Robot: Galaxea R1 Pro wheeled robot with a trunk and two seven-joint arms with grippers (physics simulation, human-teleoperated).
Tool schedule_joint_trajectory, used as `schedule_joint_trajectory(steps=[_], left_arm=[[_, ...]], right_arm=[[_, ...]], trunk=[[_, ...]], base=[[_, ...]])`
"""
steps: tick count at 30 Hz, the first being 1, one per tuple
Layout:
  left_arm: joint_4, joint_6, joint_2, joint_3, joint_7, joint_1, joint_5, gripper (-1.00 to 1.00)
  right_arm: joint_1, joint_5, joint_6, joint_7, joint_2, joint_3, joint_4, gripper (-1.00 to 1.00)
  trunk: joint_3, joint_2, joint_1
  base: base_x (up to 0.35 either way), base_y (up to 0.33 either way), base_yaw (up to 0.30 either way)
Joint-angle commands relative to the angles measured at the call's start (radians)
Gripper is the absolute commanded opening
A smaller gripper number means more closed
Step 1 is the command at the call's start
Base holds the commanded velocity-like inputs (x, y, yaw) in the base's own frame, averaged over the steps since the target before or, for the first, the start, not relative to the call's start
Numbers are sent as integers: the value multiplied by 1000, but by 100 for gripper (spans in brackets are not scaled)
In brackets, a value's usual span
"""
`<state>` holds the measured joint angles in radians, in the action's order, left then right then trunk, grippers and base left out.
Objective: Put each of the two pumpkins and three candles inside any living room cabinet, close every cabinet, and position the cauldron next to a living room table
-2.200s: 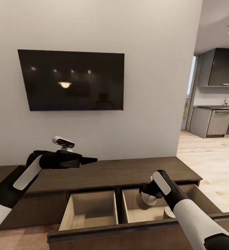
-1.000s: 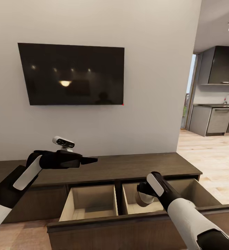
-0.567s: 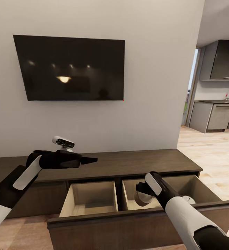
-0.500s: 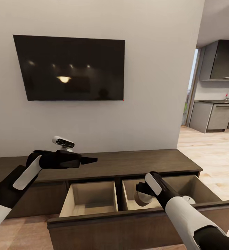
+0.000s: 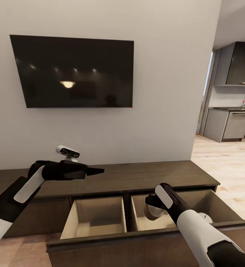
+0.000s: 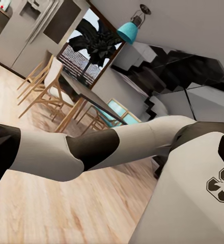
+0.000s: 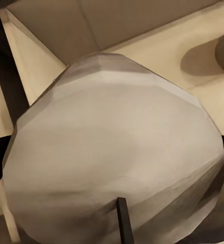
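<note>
Head view first: the right gripper (image 5: 152,212) hangs over the right-hand drawer (image 5: 219,207) of the cabinet (image 5: 137,176), jaws clenched on a candle (image 5: 150,212), whose pale body looms large in the right wrist view (image 7: 117,152). Another candle (image 5: 205,217) already lies on that drawer's floor, off to the side. So this looks like the stowing step. Next call, I'd say: lower, release clear of the drawer wall. The left gripper (image 5: 94,171) hovers above the cabinet top; I cannot tell how its jaws stand.
</note>
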<state>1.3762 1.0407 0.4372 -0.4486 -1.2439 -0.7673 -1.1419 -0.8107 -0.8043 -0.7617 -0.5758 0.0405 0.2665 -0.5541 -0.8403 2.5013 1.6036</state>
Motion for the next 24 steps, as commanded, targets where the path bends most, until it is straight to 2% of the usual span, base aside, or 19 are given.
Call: schedule_joint_trajectory(steps=[1,9,16,24], left_arm=[[0,6,1,-2,-2,-1,-4,100],[0,6,0,-2,-2,-1,-4,100],[3,6,0,-2,-2,-1,-4,100],[4,6,0,-2,0,-1,-4,100]], right_arm=[[-1,-11,-1,-10,-1,5,-1,-100],[-1,-11,-1,-11,-1,5,1,-100],[-16,-10,-1,-11,-1,5,40,-100],[-22,-10,-1,-11,-1,5,57,-100]], trunk=[[-1,1,0],[-1,1,0],[-1,1,0],[-1,1,0]], base=[[62,0,0],[67,-17,0],[15,-6,0],[142,-1,0]])
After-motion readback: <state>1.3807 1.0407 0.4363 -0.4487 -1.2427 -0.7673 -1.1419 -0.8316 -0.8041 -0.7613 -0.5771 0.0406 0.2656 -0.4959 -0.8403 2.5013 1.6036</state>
